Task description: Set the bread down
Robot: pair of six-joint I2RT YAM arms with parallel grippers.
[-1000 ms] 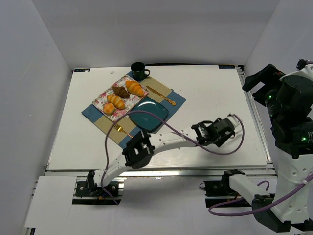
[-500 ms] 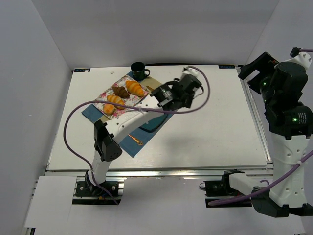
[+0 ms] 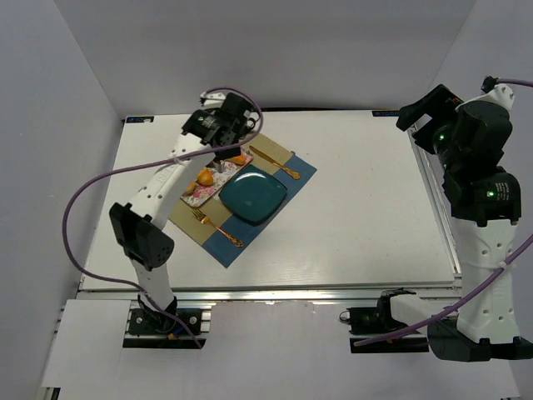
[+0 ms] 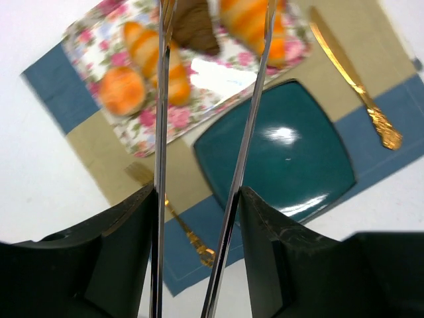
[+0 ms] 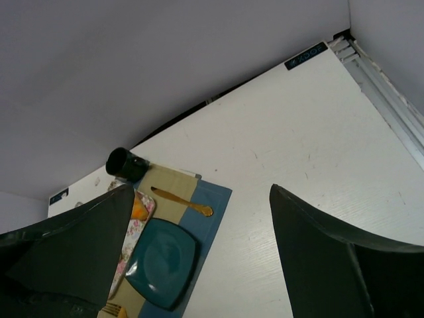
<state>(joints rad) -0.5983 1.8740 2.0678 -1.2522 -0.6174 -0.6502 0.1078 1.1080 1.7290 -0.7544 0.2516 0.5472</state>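
Close to me on the right, the right arm stands tall over the white bench (image 3: 375, 217). The right hand (image 5: 202, 192) is up high, and its two dark fingers are spread wide apart.

On the bench lies a blue and tan mat (image 3: 301, 177), set at a slant. At the near side of the mat there is a gold fork (image 3: 215, 227). Just behind the fork sits a square blue-green plate (image 3: 252, 193). Right beside the plate, on its left, is a flowery tray (image 4: 149, 129).

All the bread I can see is on this tray. There is a round bun (image 4: 121, 89), a long stripy roll (image 4: 156, 56) just beside it, a brown roll (image 4: 195, 26), and an orange roll (image 4: 252, 23) at the far end.

The left arm is stretched out to the tray, and the left hand (image 4: 215, 8) hangs over it, pointing down. Its two thin metal fingers (image 4: 159, 165) are apart. From the wrist the brown roll shows between them, but I cannot tell if they touch it.

A gold knife (image 3: 275, 162) lies on the mat past the plate. At the very back of the mat stands a dark cup (image 5: 126, 163).
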